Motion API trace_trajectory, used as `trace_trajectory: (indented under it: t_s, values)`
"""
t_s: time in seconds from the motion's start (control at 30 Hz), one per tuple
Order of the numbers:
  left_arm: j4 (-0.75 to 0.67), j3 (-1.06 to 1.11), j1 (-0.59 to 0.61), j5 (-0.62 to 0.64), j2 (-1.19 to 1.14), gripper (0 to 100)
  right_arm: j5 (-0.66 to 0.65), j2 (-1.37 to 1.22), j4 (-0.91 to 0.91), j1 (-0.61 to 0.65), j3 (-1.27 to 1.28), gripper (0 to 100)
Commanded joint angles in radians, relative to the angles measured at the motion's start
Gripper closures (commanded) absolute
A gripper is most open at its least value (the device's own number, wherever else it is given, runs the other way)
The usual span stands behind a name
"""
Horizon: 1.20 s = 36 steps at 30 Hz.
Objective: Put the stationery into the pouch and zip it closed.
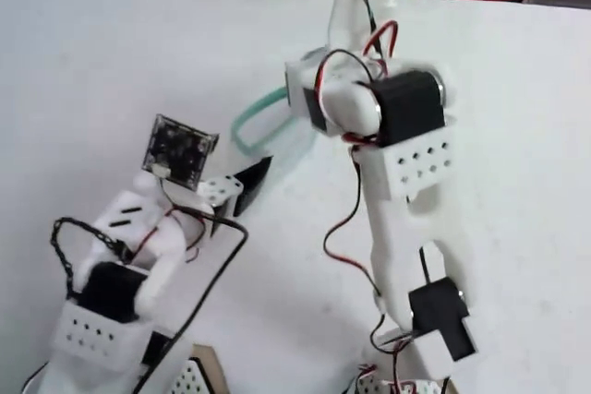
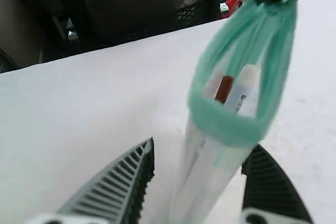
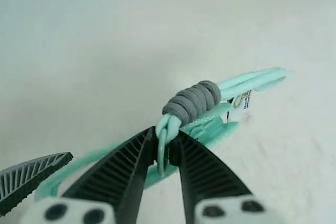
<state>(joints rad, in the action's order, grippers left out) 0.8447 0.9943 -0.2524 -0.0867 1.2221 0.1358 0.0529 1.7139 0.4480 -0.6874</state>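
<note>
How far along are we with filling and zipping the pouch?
Done: pens sit inside the pouch. In hand: the right gripper is shut on the zip pull, while the left gripper, open, straddles the pouch's other end. Left: the green zip edges look apart, so the zip seems not closed yet.

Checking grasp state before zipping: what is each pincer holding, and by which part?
Right pincer is shut on the mint cord loop, beside its grey wrap. Left pincer is open either side of the pouch, apparently not gripping it.
</note>
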Motion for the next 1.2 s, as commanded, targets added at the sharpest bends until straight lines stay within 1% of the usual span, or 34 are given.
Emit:
trace_trajectory:
  t_s: [0.0, 0.17, 0.27, 0.43, 0.53, 0.63, 0.73, 0.8, 0.83, 0.93, 1.07, 1.17]
  values:
    - [0.063, -0.146, 0.013, -0.006, 0.013, 73, -0.008, 0.11, -0.001, 0.038, -0.008, 98.1]
    - [0.203, -0.405, 0.015, -0.012, 0.013, 73, -0.008, 0.211, -0.001, 0.039, -0.006, 98.1]
    - [0.232, -0.531, 0.03, -0.015, 0.007, 73, -0.011, 0.262, 0.004, 0.035, -0.002, 98.1]
    - [0.235, -0.605, 0.165, -0.021, 0.004, 73, -0.173, 0.335, 0.004, 0.033, 0.0, 98.1]
    - [0.285, -0.628, 0.2, -0.064, -0.045, 73, -0.295, 0.346, 0.004, 0.027, 0.02, 98.1]
    - [0.342, -0.661, 0.231, -0.069, -0.148, 73, -0.351, 0.354, 0.004, -0.028, 0.058, 98.1]
    - [0.368, -0.698, 0.243, -0.068, -0.24, 73, -0.362, 0.344, -0.004, -0.165, 0.06, 97.9]
    - [0.359, -0.726, 0.24, -0.063, -0.275, 73, -0.394, 0.344, -0.024, -0.242, 0.069, 98.0]
    - [0.347, -0.741, 0.237, -0.051, -0.289, 73, -0.399, 0.343, -0.024, -0.268, 0.071, 98.0]
    - [0.282, -0.778, 0.231, 0.052, -0.323, 73, -0.411, 0.352, -0.005, -0.275, 0.106, 98.0]
    - [0.236, -0.818, 0.145, 0.146, -0.4, 73, -0.414, 0.355, -0.001, -0.234, 0.158, 98.0]
    - [0.233, -0.848, 0.094, 0.198, -0.464, 73, -0.465, 0.355, -0.001, -0.228, 0.224, 98.0]
